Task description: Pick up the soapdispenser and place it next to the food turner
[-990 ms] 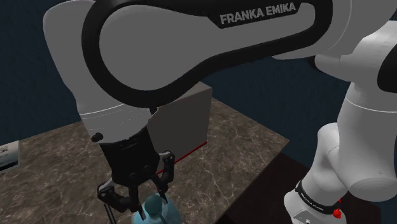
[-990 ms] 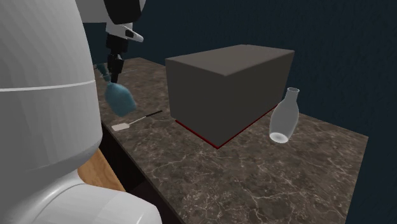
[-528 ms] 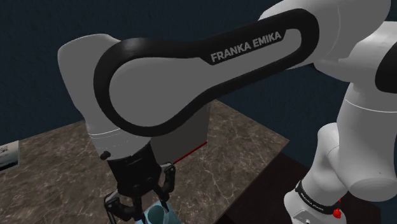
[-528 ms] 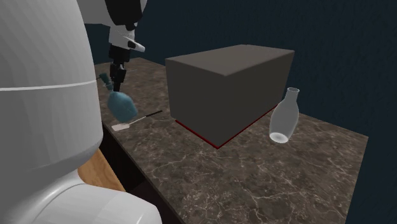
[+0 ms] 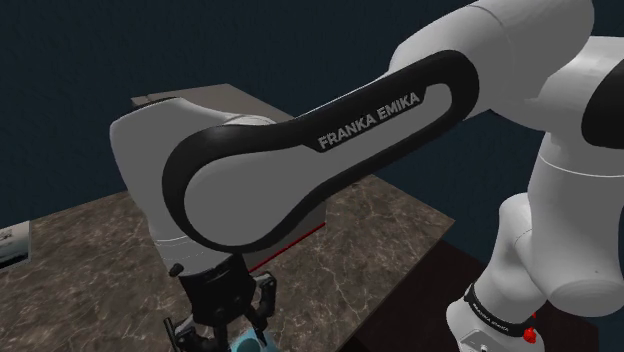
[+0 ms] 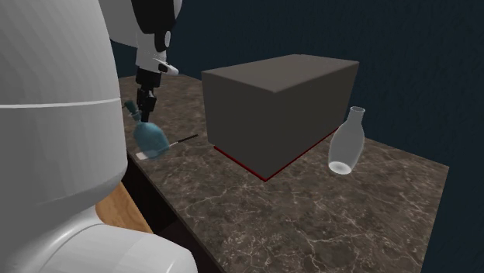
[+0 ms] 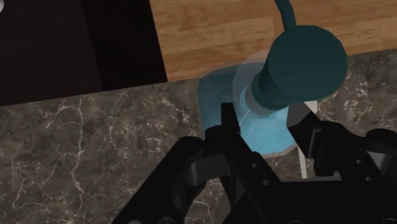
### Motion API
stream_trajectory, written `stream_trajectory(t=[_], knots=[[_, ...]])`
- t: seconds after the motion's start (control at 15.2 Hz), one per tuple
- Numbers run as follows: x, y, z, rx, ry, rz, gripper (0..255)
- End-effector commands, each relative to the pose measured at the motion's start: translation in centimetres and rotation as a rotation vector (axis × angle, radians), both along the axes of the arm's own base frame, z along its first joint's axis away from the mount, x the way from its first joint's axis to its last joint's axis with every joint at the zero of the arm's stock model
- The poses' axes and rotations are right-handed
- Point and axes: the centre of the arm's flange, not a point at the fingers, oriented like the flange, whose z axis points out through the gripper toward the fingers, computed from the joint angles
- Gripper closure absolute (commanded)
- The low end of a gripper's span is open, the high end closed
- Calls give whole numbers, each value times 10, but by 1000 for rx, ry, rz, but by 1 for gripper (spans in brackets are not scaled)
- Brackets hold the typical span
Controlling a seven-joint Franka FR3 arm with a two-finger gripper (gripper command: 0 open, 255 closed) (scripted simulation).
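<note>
Two black fingers [image 7: 227, 124] clasp the soap dispenser [image 7: 219, 89] at its neck, just under the dark teal pump head. The gripper [image 7: 264, 127] is clenched on it.

In the second exterior view the dispenser hangs tilted, its pale blue body low over the near corner of the dark marbled counter [image 6: 310, 217]; I cannot tell whether its base touches. The food turner [image 6: 186, 139] lies just beside it, with its thin handle running out toward two o'clock and its white blade at the dispenser's foot.

Farther off at two o'clock stands a grey box [image 6: 279, 101] with a red bottom edge. At the box's four o'clock stands a clear glass bottle [image 6: 347, 143], upright.
</note>
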Motion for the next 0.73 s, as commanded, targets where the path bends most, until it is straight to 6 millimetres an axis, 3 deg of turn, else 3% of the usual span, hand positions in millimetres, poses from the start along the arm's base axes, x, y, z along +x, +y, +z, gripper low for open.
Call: stream_trajectory(t=[0.0, 0.33, 0.66], knots=[[0, 0, -11, 1, -1, 0, 255], [0, 0, -38, 1, -1, 0, 255], [0, 0, -40, 1, -1, 0, 255]])
